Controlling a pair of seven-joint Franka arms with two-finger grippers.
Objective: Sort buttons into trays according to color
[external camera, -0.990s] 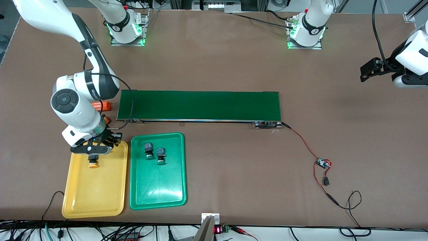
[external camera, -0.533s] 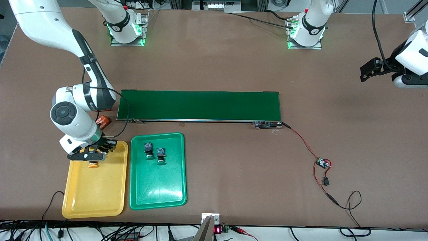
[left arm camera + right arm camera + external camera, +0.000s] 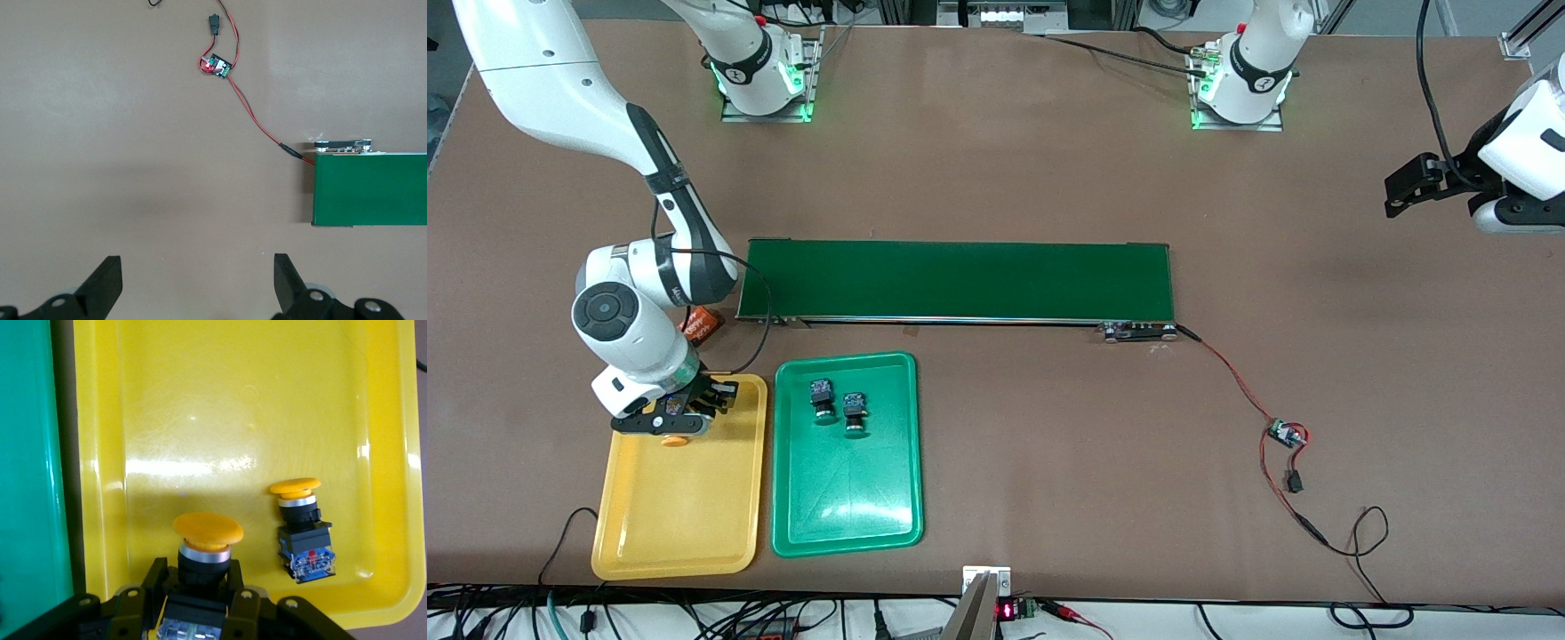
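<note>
My right gripper [image 3: 669, 418] [image 3: 200, 577] is shut on the dark body of an orange-yellow button [image 3: 207, 540], whose cap [image 3: 674, 439] points toward the front camera. It is low over the yellow tray [image 3: 680, 516] at the end nearest the belt. Whether the button touches the tray floor I cannot tell. A second orange-yellow button [image 3: 301, 530] lies on its side in the yellow tray [image 3: 220, 407] beside the held one. Two green buttons [image 3: 821, 397] [image 3: 855, 412] lie in the green tray [image 3: 845, 507]. My left gripper [image 3: 1403, 185] [image 3: 197, 280] waits open over bare table at the left arm's end.
The long dark green belt [image 3: 960, 280] [image 3: 370, 190] runs across the middle, farther from the front camera than the trays. An orange cylinder [image 3: 701, 324] lies by its end, close to my right arm. A red wire leads to a small circuit board [image 3: 1285, 434] [image 3: 217, 65].
My right gripper has sunk a little lower over the yellow tray with the orange-yellow button still in it, and its wrist has turned slightly. The left arm has not moved.
</note>
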